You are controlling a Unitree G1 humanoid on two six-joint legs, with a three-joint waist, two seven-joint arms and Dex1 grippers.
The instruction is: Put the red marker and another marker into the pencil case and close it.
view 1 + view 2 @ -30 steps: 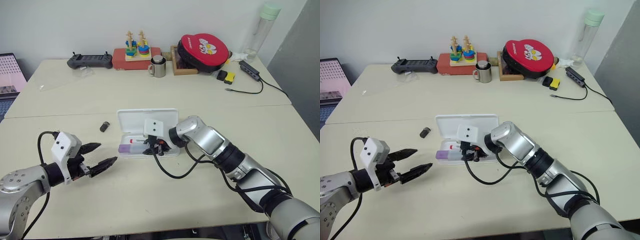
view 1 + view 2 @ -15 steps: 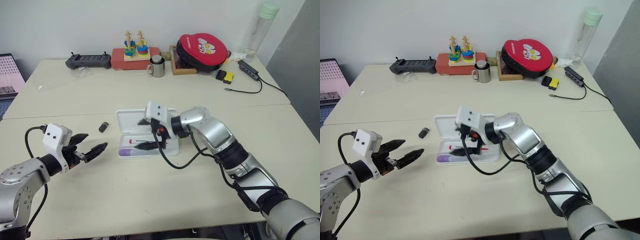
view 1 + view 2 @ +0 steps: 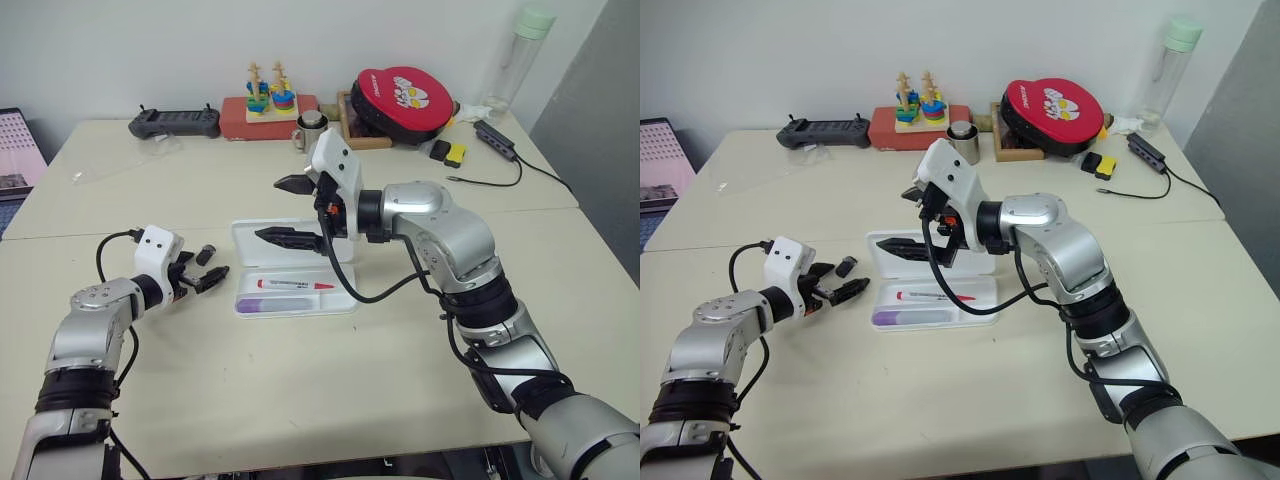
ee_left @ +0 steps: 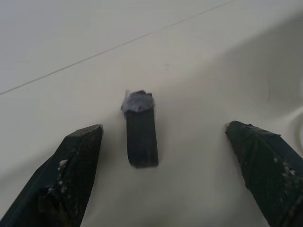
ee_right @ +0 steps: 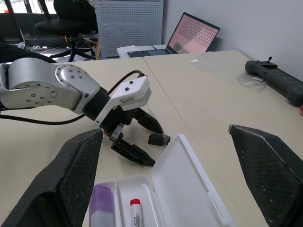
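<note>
Inside the flat white plastic pencil case [image 3: 296, 268] with rounded corners, lying open on the pale worktop [image 3: 330, 390], I see both task items already resting side by side: the slim white-barrelled red marker [image 3: 294, 285] with red cap, and nearer my side the thick purple-capped marker [image 3: 278, 303] with its lavender-white body, both with their long axes running along the tray. What remains, as I judge it, is closing the hinged lid, which lies folded back flat on the far side of the tray. My right gripper [image 3: 290, 211] hangs above that lid with its two black fingers spread wide, holding nothing, so it is the nearer arm for the swing. My left gripper [image 3: 205, 277] sits low at the case's left, fingers likewise apart and empty, straddling a small black stub [image 4: 141, 135] on the worktop without touching it.
</note>
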